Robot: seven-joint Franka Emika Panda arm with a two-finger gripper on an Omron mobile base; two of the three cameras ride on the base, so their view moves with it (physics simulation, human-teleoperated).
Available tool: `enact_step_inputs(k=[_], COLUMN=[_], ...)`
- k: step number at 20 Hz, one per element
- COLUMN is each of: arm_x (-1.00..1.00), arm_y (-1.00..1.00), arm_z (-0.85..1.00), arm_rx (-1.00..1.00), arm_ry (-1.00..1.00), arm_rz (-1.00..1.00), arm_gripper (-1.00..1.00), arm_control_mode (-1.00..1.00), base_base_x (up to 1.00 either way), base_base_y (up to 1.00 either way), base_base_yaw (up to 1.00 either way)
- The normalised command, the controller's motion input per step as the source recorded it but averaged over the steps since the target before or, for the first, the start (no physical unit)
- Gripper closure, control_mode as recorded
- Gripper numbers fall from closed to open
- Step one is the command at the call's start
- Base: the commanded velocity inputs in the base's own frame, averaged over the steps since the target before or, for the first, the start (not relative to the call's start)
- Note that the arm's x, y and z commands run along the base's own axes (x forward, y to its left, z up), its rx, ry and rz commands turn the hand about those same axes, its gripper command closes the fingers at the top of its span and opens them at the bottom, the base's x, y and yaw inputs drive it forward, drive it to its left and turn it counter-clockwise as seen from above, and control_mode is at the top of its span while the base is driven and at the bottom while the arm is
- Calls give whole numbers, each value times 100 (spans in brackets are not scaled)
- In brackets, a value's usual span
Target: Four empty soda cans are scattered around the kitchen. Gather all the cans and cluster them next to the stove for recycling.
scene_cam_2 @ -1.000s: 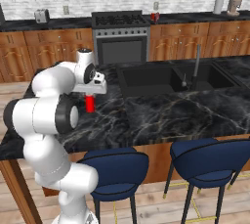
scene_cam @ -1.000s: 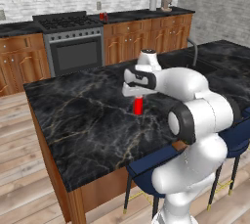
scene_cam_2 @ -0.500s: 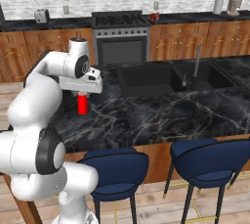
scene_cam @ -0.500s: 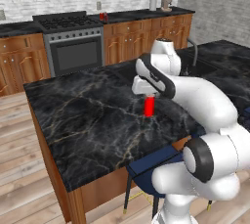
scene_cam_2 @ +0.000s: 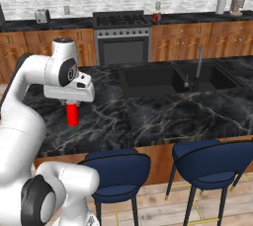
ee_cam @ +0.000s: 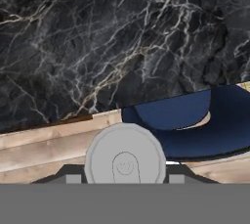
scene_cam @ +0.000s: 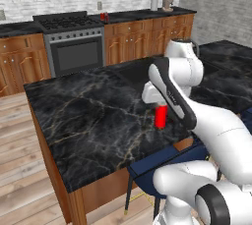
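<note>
One soda can (scene_cam: pixel 160 116) hangs upright beneath the end effector (scene_cam: pixel 160 107) — clamped at its top, above the table (scene_cam: pixel 88 121) — stove (scene_cam: pixel 71 42) far beyond.

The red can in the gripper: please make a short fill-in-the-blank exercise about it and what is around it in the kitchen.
1. The gripper holds a red can by its ____ end, above the black marble counter.
2. In the hand view, the seat below the can top is a ____ stool.
3. A second can stands on the back counter just to the right of the ____.

Missing words: top; blue; stove
</note>
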Motion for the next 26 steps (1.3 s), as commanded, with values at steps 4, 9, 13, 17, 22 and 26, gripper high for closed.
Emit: enact_step_inputs(k=[4, 9, 13, 17, 22, 26], arm_x=[-82, -85, -83, -82, 0, 0], arm_y=[0, 0, 0, 0, 0, 0], arm_z=[22, 26, 28, 26, 0, 0], arm_rx=[0, 0, 0, 0, 0, 0], arm_ry=[0, 0, 0, 0, 0, 0], arm_rz=[0, 0, 0, 0, 0, 0], arm_gripper=[100, 100, 100, 100, 100, 100], arm_control_mode=[-100, -100, -100, -100, 100, 100], base_base_x=[0, 0, 0, 0, -100, -88], base_base_y=[0, 0, 0, 0, 0, 9], base_base_yaw=[0, 0, 0, 0, 0, 2])
